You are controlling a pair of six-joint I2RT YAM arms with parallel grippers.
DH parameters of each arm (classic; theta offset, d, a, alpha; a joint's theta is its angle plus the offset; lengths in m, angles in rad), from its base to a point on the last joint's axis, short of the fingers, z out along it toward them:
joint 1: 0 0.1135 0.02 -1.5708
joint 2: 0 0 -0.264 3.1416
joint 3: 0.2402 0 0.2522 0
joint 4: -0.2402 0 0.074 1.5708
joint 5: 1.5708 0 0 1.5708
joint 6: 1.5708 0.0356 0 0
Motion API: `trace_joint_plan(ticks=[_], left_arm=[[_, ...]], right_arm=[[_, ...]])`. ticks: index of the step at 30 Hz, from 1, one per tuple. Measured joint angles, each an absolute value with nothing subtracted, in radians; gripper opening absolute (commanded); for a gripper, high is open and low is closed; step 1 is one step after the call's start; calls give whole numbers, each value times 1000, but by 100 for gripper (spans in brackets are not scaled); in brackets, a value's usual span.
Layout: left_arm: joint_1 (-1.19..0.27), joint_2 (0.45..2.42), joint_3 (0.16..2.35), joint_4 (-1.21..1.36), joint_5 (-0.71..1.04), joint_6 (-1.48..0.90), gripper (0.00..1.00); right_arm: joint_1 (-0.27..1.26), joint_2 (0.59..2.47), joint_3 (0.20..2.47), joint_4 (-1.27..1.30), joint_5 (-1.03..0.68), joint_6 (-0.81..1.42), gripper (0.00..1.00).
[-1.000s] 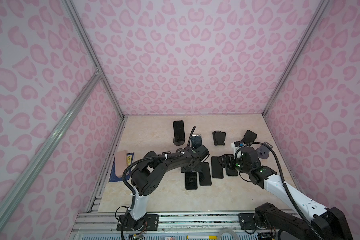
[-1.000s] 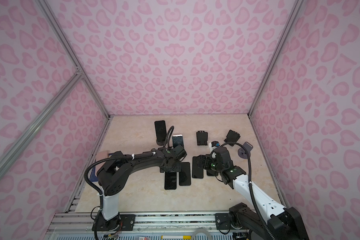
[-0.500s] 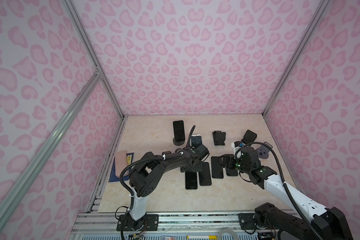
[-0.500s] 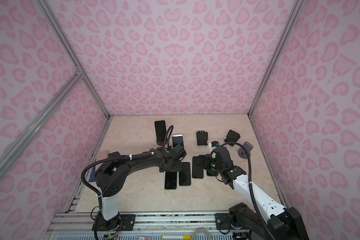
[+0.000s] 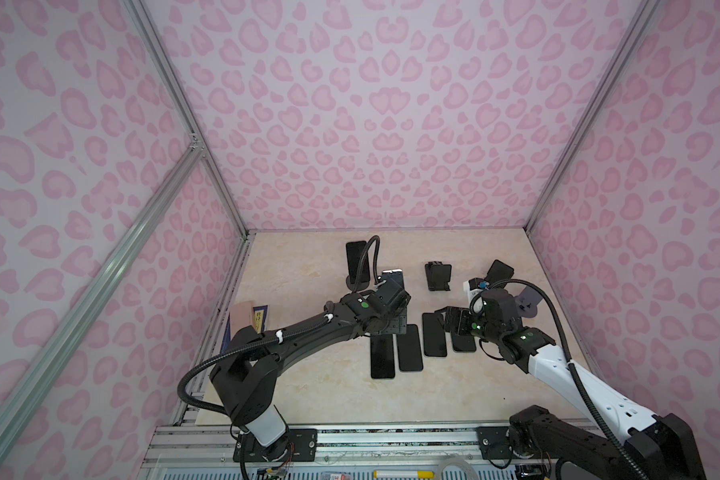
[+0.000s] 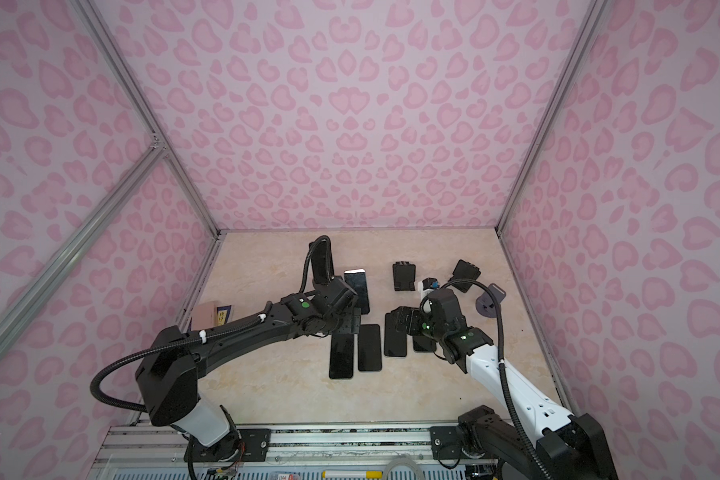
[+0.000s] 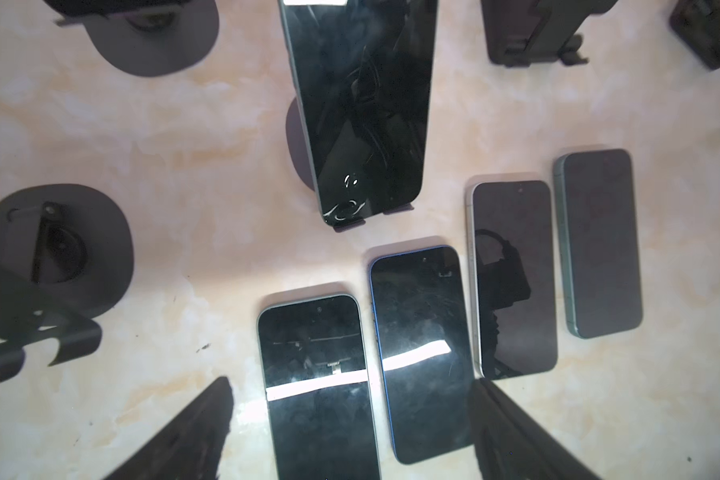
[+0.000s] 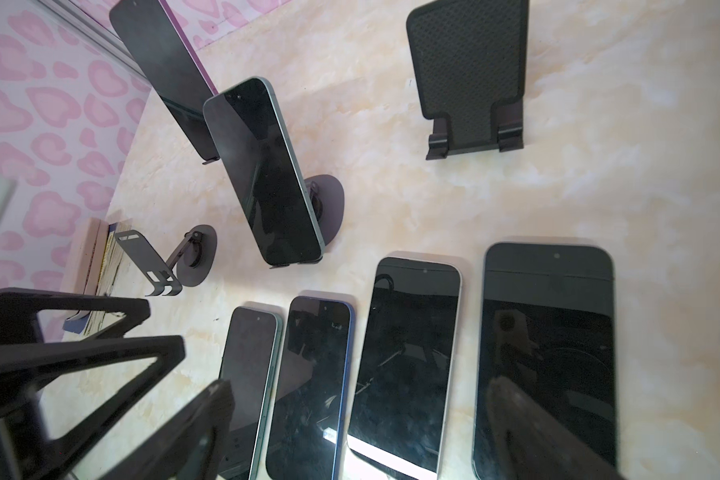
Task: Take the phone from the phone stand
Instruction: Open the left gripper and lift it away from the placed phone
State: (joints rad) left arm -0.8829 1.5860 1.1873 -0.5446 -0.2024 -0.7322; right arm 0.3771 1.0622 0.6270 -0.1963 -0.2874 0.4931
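The left arm (image 5: pixel 308 336) has swung its elbow out a bit; its hand has risen, and the right hand stays put.
The left hand (image 7: pixel 350 386) hangs over four flat phones (image 7: pixel 420 353) on the bench (image 7: pixel 184 124). Its fingers are wide apart and it holds nothing. The right hand (image 8: pixel 360 386) is wide open too, and empty, over the same phones. The phone (image 7: pixel 358 108) leans on its stand (image 7: pixel 298 141), just past the left hand. No hand touches it. Farther back stands another phone (image 5: pixel 356 259).
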Motion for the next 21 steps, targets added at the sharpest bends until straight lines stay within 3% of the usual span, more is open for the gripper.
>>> trace_joint_plan(ticks=[12,21], left_arm=[[-884,1109,850,-441,-468,-821,94],[-874,947,665,-513,-608,-1005,98]], right_arm=[[479,1200,802,-270,-208,486,98],[621,1419,1023,-336,-41,452,99]])
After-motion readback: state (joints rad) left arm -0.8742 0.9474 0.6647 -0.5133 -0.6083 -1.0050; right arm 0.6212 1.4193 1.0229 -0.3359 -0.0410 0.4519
